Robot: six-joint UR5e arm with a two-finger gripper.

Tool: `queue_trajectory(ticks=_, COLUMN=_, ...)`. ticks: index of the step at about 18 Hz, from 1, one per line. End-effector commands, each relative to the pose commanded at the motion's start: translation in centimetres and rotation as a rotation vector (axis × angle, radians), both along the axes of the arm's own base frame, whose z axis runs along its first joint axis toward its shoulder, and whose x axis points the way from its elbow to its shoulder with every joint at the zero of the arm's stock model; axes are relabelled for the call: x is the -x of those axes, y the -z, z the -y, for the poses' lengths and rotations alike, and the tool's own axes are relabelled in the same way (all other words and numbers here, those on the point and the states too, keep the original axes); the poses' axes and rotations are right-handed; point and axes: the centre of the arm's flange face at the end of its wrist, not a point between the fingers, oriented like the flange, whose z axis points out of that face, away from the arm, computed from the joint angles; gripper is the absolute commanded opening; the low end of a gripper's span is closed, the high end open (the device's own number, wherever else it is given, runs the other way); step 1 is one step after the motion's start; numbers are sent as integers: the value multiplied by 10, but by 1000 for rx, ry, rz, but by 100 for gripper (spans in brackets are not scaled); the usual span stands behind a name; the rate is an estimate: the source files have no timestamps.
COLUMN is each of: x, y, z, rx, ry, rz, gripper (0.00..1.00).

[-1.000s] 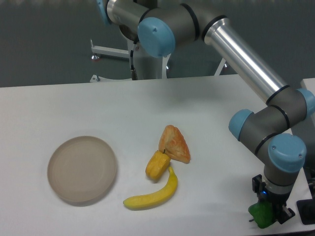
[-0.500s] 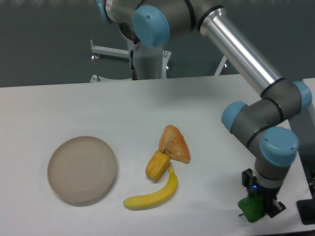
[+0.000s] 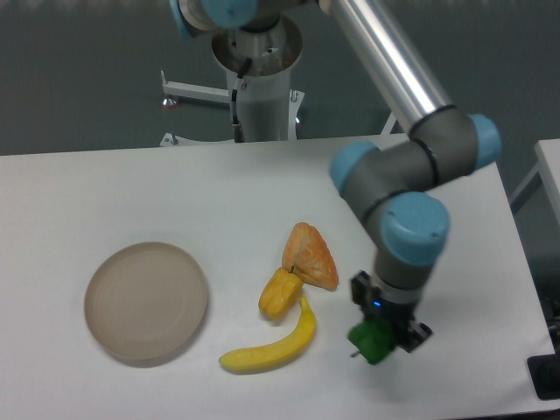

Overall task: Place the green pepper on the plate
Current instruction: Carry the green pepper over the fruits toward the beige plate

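Transport is the step in hand: the end effector (image 3: 379, 336) is clamped on the green pepper (image 3: 371, 343), held above the desk (image 3: 131, 184) just right of the banana (image 3: 273, 345). To do it well, carry it high over the banana and the yellow-orange pepper (image 3: 279, 293), then lower at the plate (image 3: 146, 302) centre. Since a second ago, arm and pepper have swung leftward from the desk's right edge.

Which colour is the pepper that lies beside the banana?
Yellow-orange pepper, clearest in the fixed camera view.
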Motion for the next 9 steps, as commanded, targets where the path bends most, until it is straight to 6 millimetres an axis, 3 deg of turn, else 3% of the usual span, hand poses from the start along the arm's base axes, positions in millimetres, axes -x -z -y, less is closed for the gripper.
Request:
queue_trajectory(ticks=5, x=-88, y=-5, z=1, rx=-7, ry=-73, rz=31, gripper=50)
queue_trajectory(ticks=9, x=-145, y=-13, z=-9, rx=-54, ry=-122, rz=86, gripper=50)
